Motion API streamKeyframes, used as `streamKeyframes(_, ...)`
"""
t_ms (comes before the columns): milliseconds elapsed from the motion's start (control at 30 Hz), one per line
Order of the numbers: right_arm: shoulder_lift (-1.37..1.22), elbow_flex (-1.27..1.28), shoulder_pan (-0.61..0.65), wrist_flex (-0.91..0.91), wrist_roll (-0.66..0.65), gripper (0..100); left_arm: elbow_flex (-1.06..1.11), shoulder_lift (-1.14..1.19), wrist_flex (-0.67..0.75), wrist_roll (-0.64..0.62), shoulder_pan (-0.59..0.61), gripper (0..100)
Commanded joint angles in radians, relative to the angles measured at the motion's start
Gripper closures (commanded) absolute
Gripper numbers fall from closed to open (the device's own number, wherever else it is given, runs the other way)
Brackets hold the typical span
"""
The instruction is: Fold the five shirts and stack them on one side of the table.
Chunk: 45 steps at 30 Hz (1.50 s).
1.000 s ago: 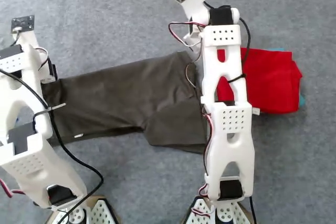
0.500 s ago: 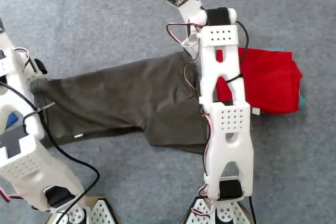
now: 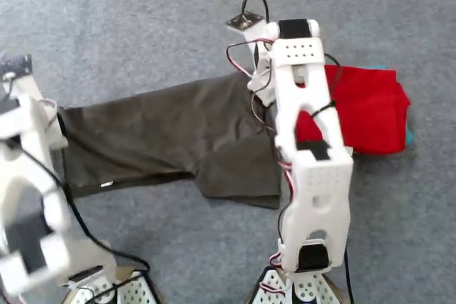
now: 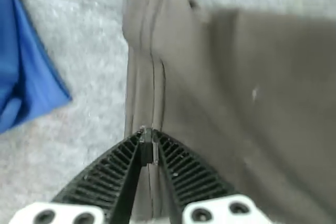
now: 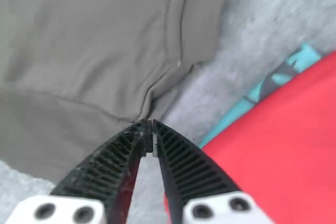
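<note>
A dark olive shirt (image 3: 164, 137) lies spread flat across the middle and left of the grey table (image 3: 142, 26). My left gripper (image 4: 146, 142) is shut, its tips empty just above the shirt's (image 4: 252, 77) folded left edge. My right gripper (image 5: 148, 129) is shut and empty above the edge of the same shirt (image 5: 94, 40) at its far right corner. A folded red shirt (image 3: 367, 108) rests to the right on a teal one (image 3: 408, 133). In the right wrist view the red shirt (image 5: 273, 156) and the teal edge (image 5: 273, 77) lie close beside the gripper.
A blue cloth (image 4: 21, 72) lies on the table just past the olive shirt's left edge. The left arm (image 3: 28, 176) stands over the table's left side and the right arm (image 3: 306, 126) over the middle. Bare table runs along the back.
The left arm has swung at the shirt's left edge, which shifted with it. The right arm's wrist has dropped closer to the shirt's far right corner.
</note>
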State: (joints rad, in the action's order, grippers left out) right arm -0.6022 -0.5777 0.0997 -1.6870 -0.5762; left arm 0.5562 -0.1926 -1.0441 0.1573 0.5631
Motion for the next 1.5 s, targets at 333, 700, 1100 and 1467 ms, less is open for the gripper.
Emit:
streamKeyframes(333, 0.265, 0.638, 0.058, 0.356, 0.135, 98.5, 0.450, -0.433, 0.110, 0.000, 0.021, 97)
streamKeyframes(700, 0.306, 0.704, -0.048, 0.407, 0.054, 98.5, 0.452, -0.198, 0.195, 0.049, 0.025, 97)
streamKeyframes(1100, 0.575, 0.728, -0.017, 0.229, -0.028, 98.5, 0.449, -0.526, -0.043, 0.092, 0.022, 97)
streamKeyframes(1467, 1.135, 1.377, 0.219, 0.362, -0.250, 98.3, 0.779, -0.767, 0.092, 0.095, 0.025, 97)
